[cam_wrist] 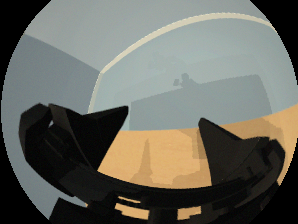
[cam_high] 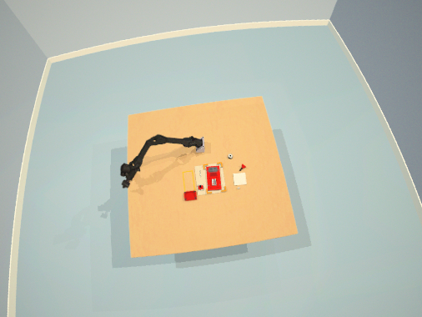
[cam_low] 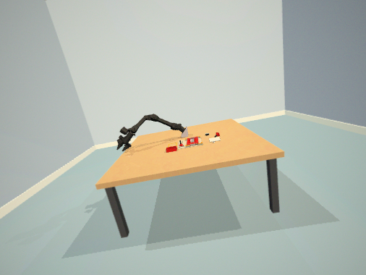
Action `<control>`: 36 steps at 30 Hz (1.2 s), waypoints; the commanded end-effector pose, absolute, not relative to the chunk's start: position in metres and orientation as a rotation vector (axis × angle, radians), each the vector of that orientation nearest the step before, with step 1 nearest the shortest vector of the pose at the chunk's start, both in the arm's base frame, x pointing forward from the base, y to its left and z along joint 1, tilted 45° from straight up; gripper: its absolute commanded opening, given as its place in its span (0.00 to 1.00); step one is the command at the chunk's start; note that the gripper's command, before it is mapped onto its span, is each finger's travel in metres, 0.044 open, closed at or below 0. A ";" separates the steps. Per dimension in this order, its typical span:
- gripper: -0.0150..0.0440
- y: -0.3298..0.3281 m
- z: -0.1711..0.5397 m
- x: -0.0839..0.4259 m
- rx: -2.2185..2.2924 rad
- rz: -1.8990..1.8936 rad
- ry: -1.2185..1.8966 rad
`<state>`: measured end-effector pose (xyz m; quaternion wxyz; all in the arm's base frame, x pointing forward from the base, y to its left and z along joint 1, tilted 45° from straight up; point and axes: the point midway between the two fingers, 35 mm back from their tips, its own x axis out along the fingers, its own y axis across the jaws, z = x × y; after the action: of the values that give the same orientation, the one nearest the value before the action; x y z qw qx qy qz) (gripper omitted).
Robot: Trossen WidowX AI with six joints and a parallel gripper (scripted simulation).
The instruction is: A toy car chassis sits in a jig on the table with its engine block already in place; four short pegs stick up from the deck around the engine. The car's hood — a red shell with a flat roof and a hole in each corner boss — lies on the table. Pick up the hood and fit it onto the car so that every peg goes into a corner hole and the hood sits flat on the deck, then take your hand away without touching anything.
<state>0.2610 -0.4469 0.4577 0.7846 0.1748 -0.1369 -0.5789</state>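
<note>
The hood, a red shell [cam_high: 190,195] [cam_low: 171,149], lies on the table left of the jig, near one end of the yellow outline. The red car chassis [cam_high: 213,171] [cam_low: 194,142] sits in the pale jig, which has orange corners. The grey engine block [cam_high: 213,182] shows on its deck. The pegs are too small to make out. My gripper [cam_high: 125,184] [cam_low: 121,148] [cam_wrist: 164,115] is open with nothing between its fingers. It is at the left edge of the table, above table height and well away from the hood and the chassis.
A yellow outline [cam_high: 183,180] lies left of the jig. A small red and black piece [cam_high: 200,187] stands on the jig's left part. Right of the jig are a white square [cam_high: 239,179], a red and black piece [cam_high: 243,167] and a small round piece [cam_high: 230,156].
</note>
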 end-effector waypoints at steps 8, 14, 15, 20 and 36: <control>1.00 -0.385 0.372 0.367 0.644 -1.161 -0.068; 1.00 -0.329 0.304 0.415 0.804 -1.171 0.100; 1.00 -0.320 0.295 0.421 0.821 -1.176 0.125; 1.00 -0.275 0.251 0.441 0.880 -1.219 0.253; 1.00 -0.063 0.125 0.427 0.646 -1.514 0.625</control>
<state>0.4341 -0.0932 0.1328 0.6364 0.3166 0.2704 -0.6493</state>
